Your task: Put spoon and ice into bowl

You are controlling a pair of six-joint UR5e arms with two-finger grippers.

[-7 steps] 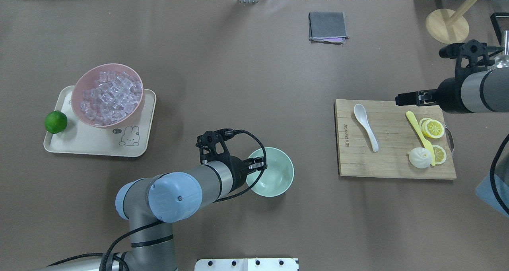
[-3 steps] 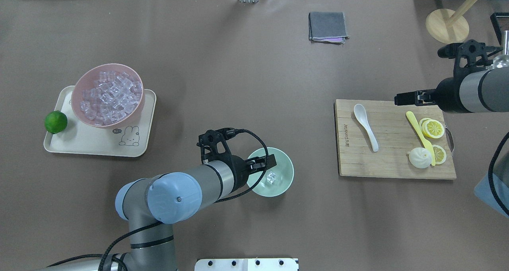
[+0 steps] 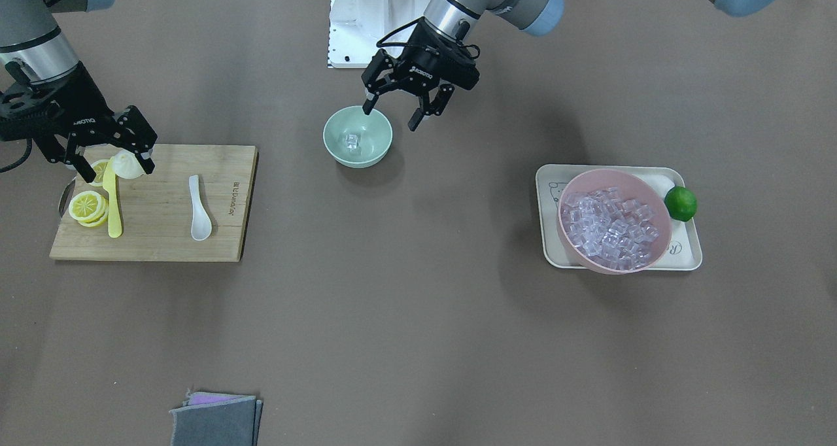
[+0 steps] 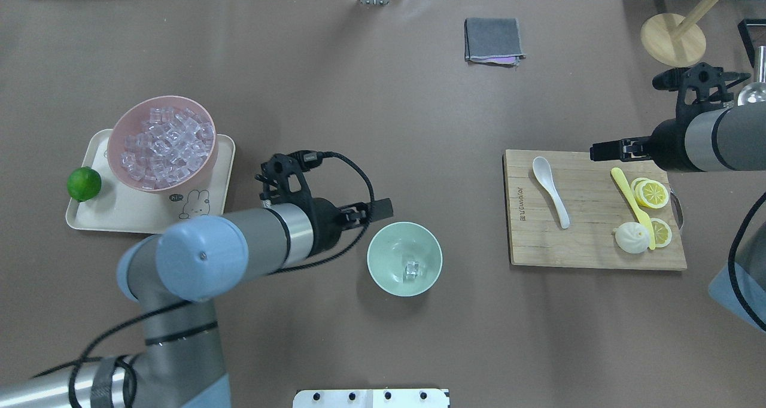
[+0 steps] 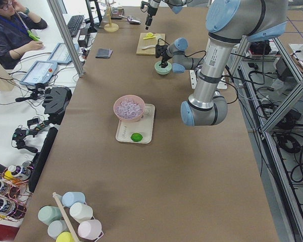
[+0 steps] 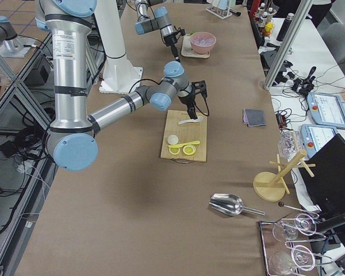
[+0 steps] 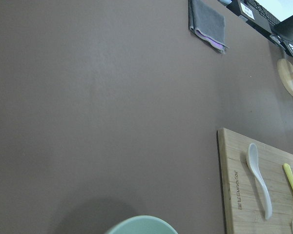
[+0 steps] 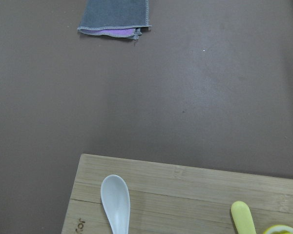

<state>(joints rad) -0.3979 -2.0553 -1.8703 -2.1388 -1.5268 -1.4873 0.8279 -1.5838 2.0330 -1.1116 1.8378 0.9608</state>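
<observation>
Ice (image 4: 412, 270), one small clear cube, lies on the bottom of the pale mint-green bowl (image 4: 383, 249), a little toward the robot's side of its middle. Its glassy faces catch the light, but its edges blur into the green, so its exact shape is hard to make out. The spoon (image 4: 550, 190) is white, with a deep oval scoop and a short curved handle. It lies flat on the wooden cutting board (image 4: 586, 246) near the board's left end, scoop toward the far side of the table, well apart from the bowl.

The left gripper (image 3: 391, 118) hovers just beside the bowl's rim, jaws spread wide with nothing between them. The right gripper (image 3: 118, 171) hangs above the far right part of the board, jaws also wide and empty. In the front-facing view it covers part of the white bun (image 4: 631, 238) and the lemon slices (image 4: 651, 193).

The left wrist view catches only a sliver of the bowl's rim, so the cube is out of sight there. The right wrist view cuts the spoon's handle off at its bottom edge.
</observation>
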